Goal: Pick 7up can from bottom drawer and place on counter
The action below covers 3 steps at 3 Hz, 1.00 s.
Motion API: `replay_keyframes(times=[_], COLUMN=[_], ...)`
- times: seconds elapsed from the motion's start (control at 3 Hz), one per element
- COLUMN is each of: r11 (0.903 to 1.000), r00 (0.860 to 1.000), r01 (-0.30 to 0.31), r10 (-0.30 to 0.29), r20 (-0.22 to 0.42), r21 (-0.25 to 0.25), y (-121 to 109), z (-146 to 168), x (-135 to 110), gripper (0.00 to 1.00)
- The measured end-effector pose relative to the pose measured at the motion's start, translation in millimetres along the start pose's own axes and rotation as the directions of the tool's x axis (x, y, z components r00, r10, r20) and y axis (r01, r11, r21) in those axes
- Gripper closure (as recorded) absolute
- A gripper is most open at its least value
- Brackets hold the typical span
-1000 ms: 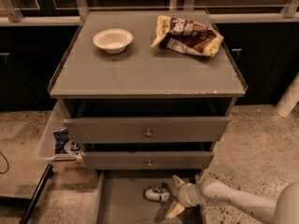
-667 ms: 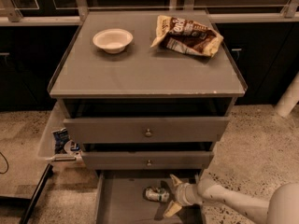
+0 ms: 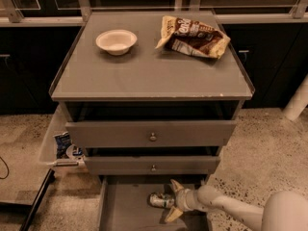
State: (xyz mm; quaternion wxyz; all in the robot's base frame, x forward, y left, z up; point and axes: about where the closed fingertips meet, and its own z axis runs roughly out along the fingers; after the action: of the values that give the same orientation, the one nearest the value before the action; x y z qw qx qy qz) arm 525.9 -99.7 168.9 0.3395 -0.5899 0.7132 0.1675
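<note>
**Item 1, 7up can** (image 3: 159, 200): a silvery can with green markings, lying on its side on the flat grey floor of the bottom drawer (image 3: 122, 211), right of the middle. The drawer is standing pulled out at the foot of the cabinet.

**Item 2, tool** (image 3: 169, 200): sitting low inside the bottom drawer at the can's right end. Its two pale fingers (image 3: 176, 186) are standing spread apart, one angling towards the back of the drawer and one towards the front. The can's end is lying between them. Whether either finger is touching the can cannot be told.

**Item 3, arm** (image 3: 226, 208): white and rounded, reaching in from the lower right corner towards the drawer.

**Item 4, counter** (image 3: 144, 76): a grey square top with a thin raised rim, carrying two things near its far edge.

**Item 5, bowl** (image 3: 116, 41): white, sitting upright at the far left of the counter.

**Item 6, chip bag** (image 3: 193, 36): brown and yellow, lying crumpled at the far right, well apart from the bowl.

**Item 7, top drawer** (image 3: 110, 134) and **middle drawer** (image 3: 115, 165): grey fronts, each bearing a small round knob and showing a dark gap above it.

**Item 8, side bin** (image 3: 48, 146): clear-walled, hanging at the cabinet's left and holding blue-and-white packaging.

**Item 9, floor** (image 3: 262, 143): pale and speckled, showing on both sides of the cabinet.
</note>
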Motion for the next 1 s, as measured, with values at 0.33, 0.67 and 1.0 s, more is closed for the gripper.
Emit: replay_keyframes(times=[0.33,0.67,1.0], r11=[0.9999,0.9998,0.999], r00=[1.0,1.0,0.999], r01=[0.009,0.01,-0.024], r10=[-0.009,-0.01,0.026], r20=[0.0,0.01,0.035], r21=[-0.005,-0.017,-0.037], y=[-0.2,1.8,3.0], z=[15.1,26.9,38.2], x=[6.5,7.8,7.9], gripper=[0.0,0.0,0.14])
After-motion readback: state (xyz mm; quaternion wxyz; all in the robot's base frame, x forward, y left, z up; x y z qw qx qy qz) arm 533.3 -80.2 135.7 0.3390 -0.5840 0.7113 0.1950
